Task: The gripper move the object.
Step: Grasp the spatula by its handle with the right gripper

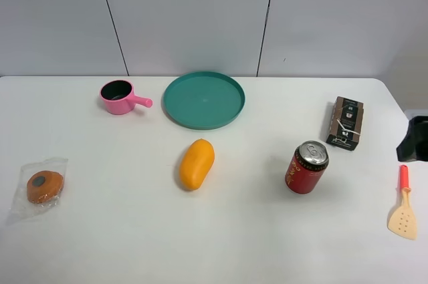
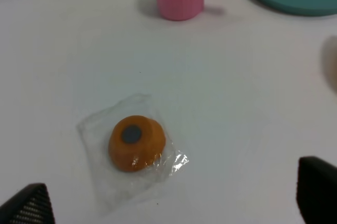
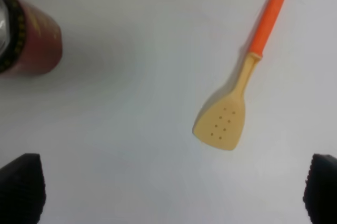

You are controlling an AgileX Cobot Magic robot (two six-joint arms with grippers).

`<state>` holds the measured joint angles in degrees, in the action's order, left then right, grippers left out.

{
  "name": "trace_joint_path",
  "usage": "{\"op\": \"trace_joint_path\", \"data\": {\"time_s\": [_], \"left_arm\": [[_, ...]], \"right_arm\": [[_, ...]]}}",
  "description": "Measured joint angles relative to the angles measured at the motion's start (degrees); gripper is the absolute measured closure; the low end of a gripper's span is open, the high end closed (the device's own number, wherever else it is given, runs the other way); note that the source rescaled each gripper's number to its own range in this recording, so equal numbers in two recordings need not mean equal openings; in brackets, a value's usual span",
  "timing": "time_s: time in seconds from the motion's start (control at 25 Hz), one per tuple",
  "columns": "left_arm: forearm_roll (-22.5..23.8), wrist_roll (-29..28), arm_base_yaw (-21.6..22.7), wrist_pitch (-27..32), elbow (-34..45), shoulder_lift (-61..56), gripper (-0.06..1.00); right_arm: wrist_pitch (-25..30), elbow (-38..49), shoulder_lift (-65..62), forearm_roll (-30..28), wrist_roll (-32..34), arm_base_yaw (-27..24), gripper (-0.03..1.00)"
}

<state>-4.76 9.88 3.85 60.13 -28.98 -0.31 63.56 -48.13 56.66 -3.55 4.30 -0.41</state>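
The toy spatula (image 1: 403, 212), with a beige slotted blade and an orange-red handle, lies flat on the white table (image 1: 267, 230) near the right edge. In the right wrist view the spatula (image 3: 231, 105) lies ahead of my right gripper (image 3: 171, 192), which is open, empty and hovering above the table. The black end of the right arm (image 1: 414, 140) shows at the right edge of the high view, just behind the spatula's handle. My left gripper (image 2: 171, 203) is open and empty above a wrapped orange snack (image 2: 136, 142).
A red can (image 1: 307, 167) stands left of the spatula, also in the right wrist view (image 3: 23, 39). A dark box (image 1: 346, 122), a teal plate (image 1: 204, 99), a pink pot (image 1: 120, 97), an orange-yellow fruit (image 1: 196, 164) and the wrapped snack (image 1: 44, 186) lie on the table.
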Motion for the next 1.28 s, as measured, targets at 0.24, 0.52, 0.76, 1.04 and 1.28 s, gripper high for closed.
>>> {"op": "trace_joint_path", "data": {"time_s": [0.24,0.52,0.76,1.04,1.28], "left_arm": [[0.00,0.00,0.00,0.00,0.00,0.00,-0.06],[0.00,0.00,0.00,0.00,0.00,0.00,-0.06],[0.00,0.00,0.00,0.00,0.00,0.00,-0.06],[0.00,0.00,0.00,0.01,0.00,0.00,-0.06],[0.00,0.00,0.00,0.01,0.00,0.00,-0.06]], "right_arm": [[-1.00,-0.12,1.71,0.36,-1.61,-10.59,-0.03],[-2.31,-0.12,1.71,0.60,-4.30,-18.04,-0.03],[-3.06,-0.12,3.19,0.22,-4.30,-20.44,-0.03],[-14.79,7.91,9.10,0.15,-4.30,-23.42,-0.03],[-23.47,12.00,15.82,0.15,-4.30,-23.74,-0.03]]}}
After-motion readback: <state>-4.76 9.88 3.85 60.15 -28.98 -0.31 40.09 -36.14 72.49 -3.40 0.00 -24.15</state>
